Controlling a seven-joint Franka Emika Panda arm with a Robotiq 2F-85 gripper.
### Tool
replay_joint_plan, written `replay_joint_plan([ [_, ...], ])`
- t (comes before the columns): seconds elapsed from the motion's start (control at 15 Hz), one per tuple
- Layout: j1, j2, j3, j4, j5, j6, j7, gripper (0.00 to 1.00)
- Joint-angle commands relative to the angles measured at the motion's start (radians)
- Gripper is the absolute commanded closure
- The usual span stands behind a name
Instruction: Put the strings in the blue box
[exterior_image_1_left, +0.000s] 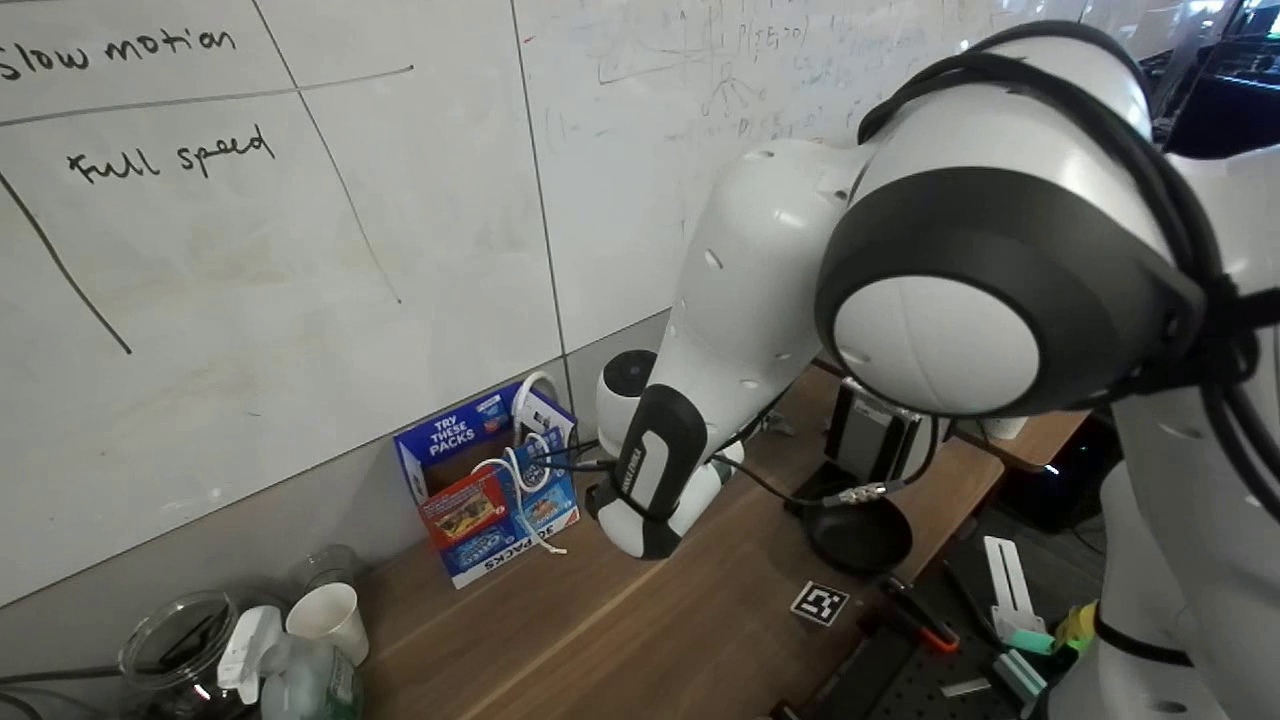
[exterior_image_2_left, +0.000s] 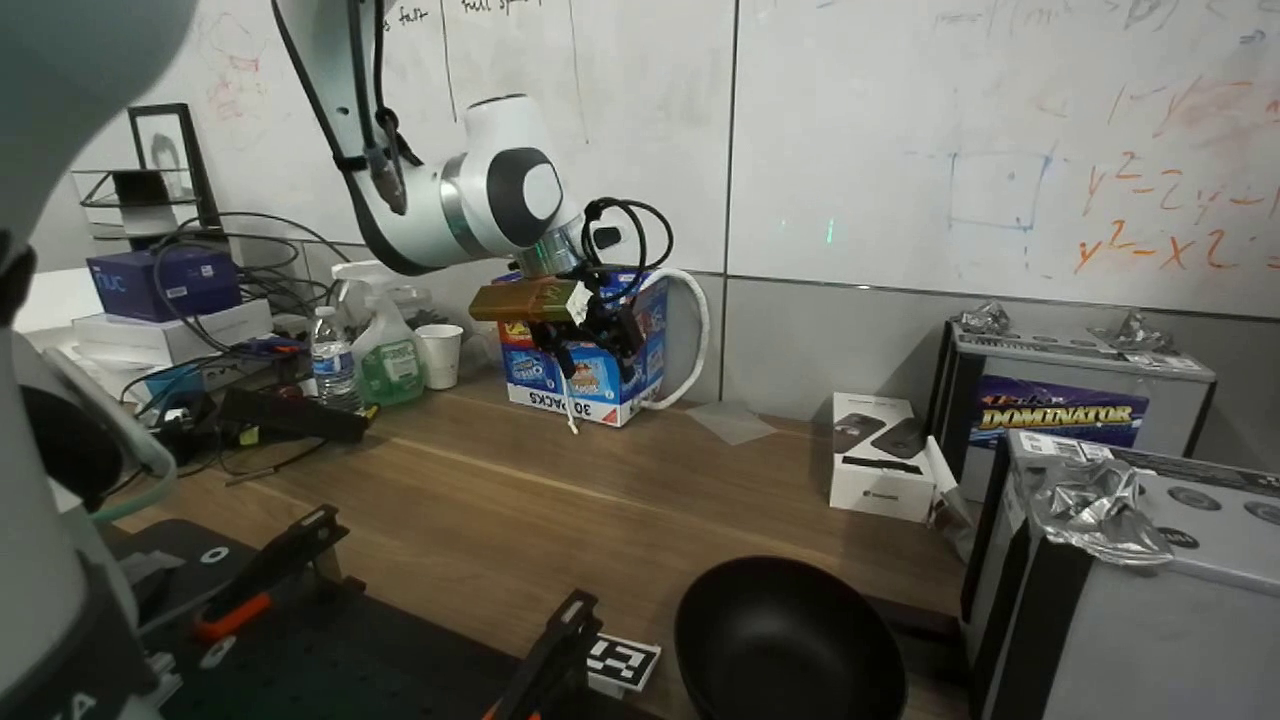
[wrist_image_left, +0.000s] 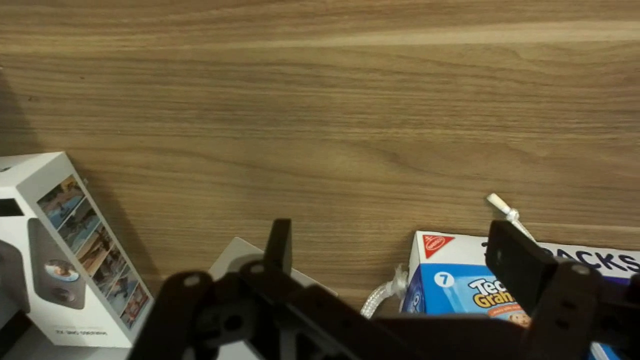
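Pincer (wrist_image_left: 390, 244): you had it spread, fingers (wrist_image_left: 279, 245) well apart, near the blue box (exterior_image_2_left: 530, 375); in the wrist view one finger overlapped the box's printed face, the other sat off to its side.
Strings (exterior_image_2_left: 704, 325): you saw them draped over the blue box's rim, a thick loop bowing out past its side wall, an end dangling down its front; how much lay inside it, you could not tell.
Blue box: it stood open-topped on the table (exterior_image_2_left: 520, 515), before the whiteboard (exterior_image_2_left: 1000, 200).
Paper cup (exterior_image_2_left: 440, 358): it stood left of the blue box in both exterior views.
Spray bottle (exterior_image_2_left: 390, 368): it stood farther left of the blue box than the cup.
White carton (exterior_image_2_left: 882, 492): you had it right of the blue box in an exterior view.
Flat sheet (exterior_image_2_left: 732, 422): it lay between the blue box and that carton.
Black pan (exterior_image_2_left: 790, 640): it sat well right of the blue box in both exterior views.
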Motion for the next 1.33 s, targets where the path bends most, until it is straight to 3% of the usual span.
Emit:
replay_joint_plan([
  [0.0, -0.192, -0.042, 0.180, -0.004, -0.023, 0.061, -0.013, 0.00],
  [0.2, -0.326, -0.022, 0.316, 0.013, -0.017, 0.093, -0.019, 0.00],
  [0.4, -0.394, 0.023, 0.381, 0.041, -0.014, 0.130, -0.021, 0.00],
  [1.0, -0.463, 0.189, 0.428, 0.236, 0.002, 0.197, -0.022, 0.00],
  [1.27, -0.454, 0.216, 0.412, 0.304, 0.011, 0.196, -0.014, 0.00],
])
